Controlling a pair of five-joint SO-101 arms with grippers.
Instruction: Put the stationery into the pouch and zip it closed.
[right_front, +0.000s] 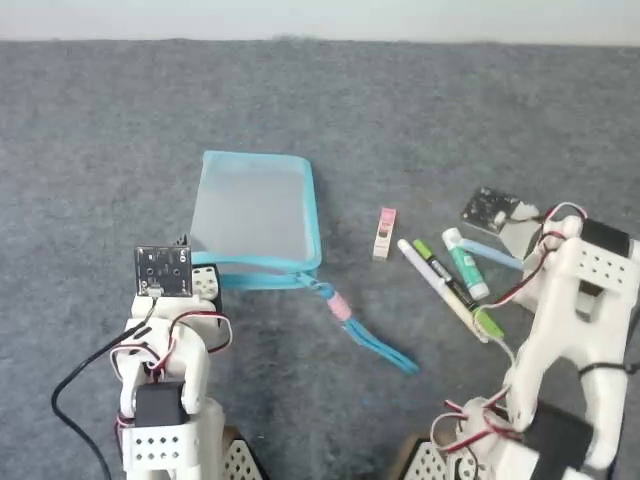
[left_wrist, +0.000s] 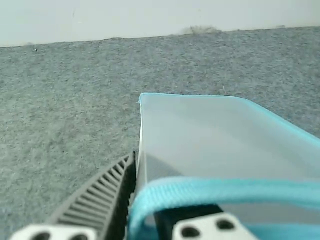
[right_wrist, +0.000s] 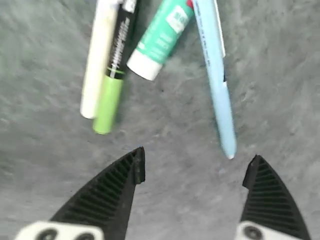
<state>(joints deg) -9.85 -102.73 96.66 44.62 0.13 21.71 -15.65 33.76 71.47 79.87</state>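
The translucent pouch (right_front: 255, 212) with blue trim lies flat at mid-table. My left gripper (left_wrist: 145, 192) is shut on the blue rim (left_wrist: 215, 189) at its near-left corner (right_front: 212, 265), holding that lip raised. To the right lie a pink eraser (right_front: 384, 233), a white pen (right_front: 438, 288), a black-and-green marker (right_front: 452, 283), a green glue stick (right_front: 466, 263) and a light blue pen (right_front: 492, 252). My right gripper (right_wrist: 195, 167) hangs open just above the carpet. The blue pen's tip (right_wrist: 227, 145) is near one finger. The marker (right_wrist: 111, 87), white pen (right_wrist: 96, 65) and glue stick (right_wrist: 162, 42) lie just beyond.
The pouch's zipper pull, a pink tab (right_front: 340, 304) with a blue strap (right_front: 385, 350), trails toward the front. Grey carpet (right_front: 420, 130) covers the table to a pale wall at the back. Both arm bases stand at the front edge.
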